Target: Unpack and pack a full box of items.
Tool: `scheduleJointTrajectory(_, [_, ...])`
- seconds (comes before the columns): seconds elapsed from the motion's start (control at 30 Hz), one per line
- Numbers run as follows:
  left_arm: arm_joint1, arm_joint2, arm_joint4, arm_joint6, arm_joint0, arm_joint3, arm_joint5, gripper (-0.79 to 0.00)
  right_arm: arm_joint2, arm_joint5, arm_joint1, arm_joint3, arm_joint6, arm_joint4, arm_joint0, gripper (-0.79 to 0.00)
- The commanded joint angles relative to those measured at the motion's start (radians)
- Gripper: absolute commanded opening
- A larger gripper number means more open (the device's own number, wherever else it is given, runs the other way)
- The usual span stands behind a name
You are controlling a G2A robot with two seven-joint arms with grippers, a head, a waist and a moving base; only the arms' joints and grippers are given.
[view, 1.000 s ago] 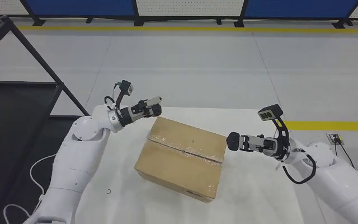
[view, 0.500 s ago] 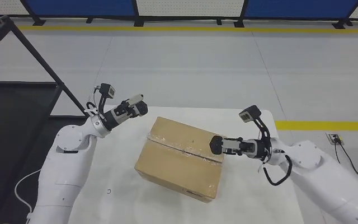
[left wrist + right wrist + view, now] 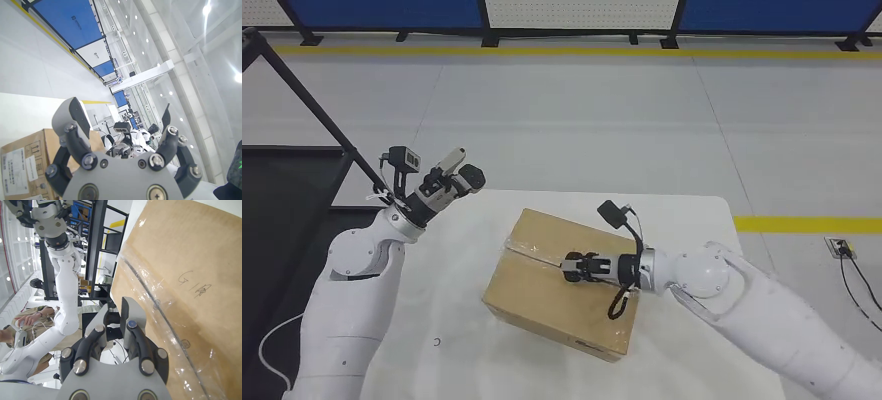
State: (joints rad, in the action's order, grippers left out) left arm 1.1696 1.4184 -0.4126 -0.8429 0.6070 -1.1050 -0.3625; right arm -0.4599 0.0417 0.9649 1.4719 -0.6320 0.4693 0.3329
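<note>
A closed cardboard box (image 3: pixel 562 290), its top seam sealed with clear tape (image 3: pixel 151 298), lies at an angle in the middle of the white table (image 3: pixel 692 340). My right gripper (image 3: pixel 574 268) hovers low over the box top near the seam; its fingers (image 3: pixel 132 313) are drawn almost together with nothing between them. My left gripper (image 3: pixel 464 175) is held up beyond the table's back left corner, away from the box, wide open and empty. The left wrist view shows the box's labelled side (image 3: pixel 28 151) beneath its spread fingers (image 3: pixel 79 115).
A black metal frame (image 3: pixel 302 110) stands to the left of the table. Bare table surface (image 3: pixel 442 330) lies on both sides of the box. Grey floor with a yellow line (image 3: pixel 802 224) lies beyond the table.
My right gripper has swept leftward from the box's right edge to over the middle of its top. My left gripper has drawn back and to the left, away from the box's far corner.
</note>
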Motion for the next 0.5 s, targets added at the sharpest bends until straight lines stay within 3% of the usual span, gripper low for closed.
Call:
scheduleJointTrajectory(0.0, [0.000,0.000,0.000,0.000,0.000,0.000,0.000,0.000,0.013,0.024,0.024,-0.035,-0.019,0.001,-0.020,-0.785])
scheduleJointTrajectory(0.3, [0.000,0.000,0.000,0.000,0.000,0.000,0.000,0.000,0.053,0.152,0.097,-0.132,-0.058,-0.055,-0.065,-0.785])
scheduleJointTrajectory(0.47, [0.000,0.000,0.000,0.000,0.000,0.000,0.000,0.000,0.042,0.166,0.112,-0.150,-0.080,-0.077,-0.062,-0.785])
